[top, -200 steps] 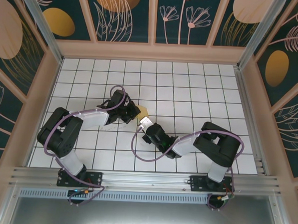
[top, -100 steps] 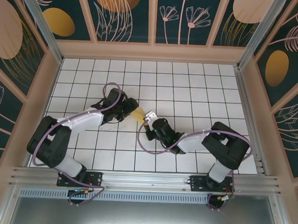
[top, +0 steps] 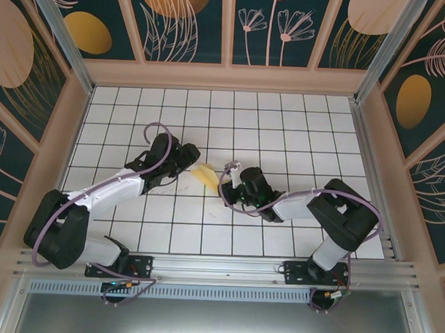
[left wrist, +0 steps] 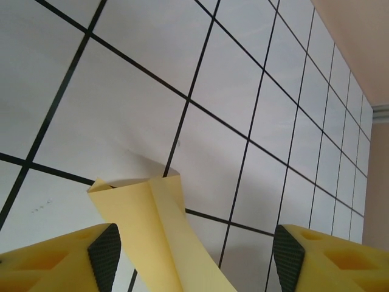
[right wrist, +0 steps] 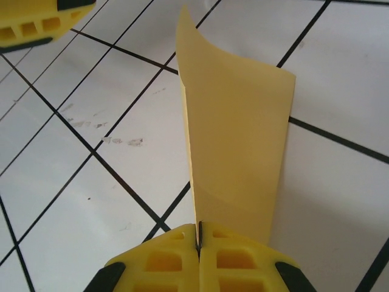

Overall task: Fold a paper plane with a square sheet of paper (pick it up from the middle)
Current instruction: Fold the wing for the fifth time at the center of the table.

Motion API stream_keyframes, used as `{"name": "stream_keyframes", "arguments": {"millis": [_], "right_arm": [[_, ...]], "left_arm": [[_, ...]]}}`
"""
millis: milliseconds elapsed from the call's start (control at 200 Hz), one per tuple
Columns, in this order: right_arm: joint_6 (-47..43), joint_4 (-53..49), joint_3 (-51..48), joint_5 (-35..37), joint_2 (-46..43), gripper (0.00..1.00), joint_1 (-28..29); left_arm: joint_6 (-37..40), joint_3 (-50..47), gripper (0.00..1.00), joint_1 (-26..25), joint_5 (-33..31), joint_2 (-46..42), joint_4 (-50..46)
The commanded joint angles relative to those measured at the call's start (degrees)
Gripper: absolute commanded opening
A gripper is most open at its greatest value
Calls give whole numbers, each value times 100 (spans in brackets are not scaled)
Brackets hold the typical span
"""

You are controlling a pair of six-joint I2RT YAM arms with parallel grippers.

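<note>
White gridded tabletop (top: 284, 132) is lying inside a wooden frame, with dark floral wall panels (top: 185, 23) standing behind it.

Item 1. The sheet of paper (top: 205, 173) is sitting near the middle of the table, between the two gripper heads. From above it is appearing as a small yellow patch. Its outline is partly covered by the arms, so its folded shape is hard to make out there.

Item 2. The right gripper (right wrist: 199, 234) is clenching the near edge of the sheet (right wrist: 237, 152), jaws pressed together. The paper is rising upright from them in doubled layers, its far top corner curling. The pinched edge is hidden between the fingers.

Item 3. The left gripper (left wrist: 197, 250) is standing released, its pads (left wrist: 106, 252) spread wide. The sheet (left wrist: 161, 237) is passing between them, nearer the left-hand pad. Whether it is touching that pad cannot be told. Its lower end is running off the bottom of the frame.

Item 4. In the right wrist view, a corner of the left gripper (right wrist: 36, 18) is poking in at the upper left, cut off by the frame edge.

Item 5. Whether the paper is resting on the tiles or being held clear of them cannot be determined
</note>
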Motion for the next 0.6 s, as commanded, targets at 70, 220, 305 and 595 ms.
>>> {"name": "stream_keyframes", "arguments": {"millis": [70, 220, 305, 595], "right_arm": [[848, 254, 7, -816, 272, 0, -253], [1287, 255, 118, -1372, 540, 0, -521], [1419, 342, 112, -1536, 615, 0, -601], [1990, 633, 13, -1938, 731, 0, -895]], "left_arm": [[192, -551, 70, 34, 586, -141, 1346], [290, -787, 69, 38, 887, -185, 1789], [298, -845, 68, 38, 1068, -140, 1944], [310, -955, 62, 29, 1834, 263, 2573]]}}
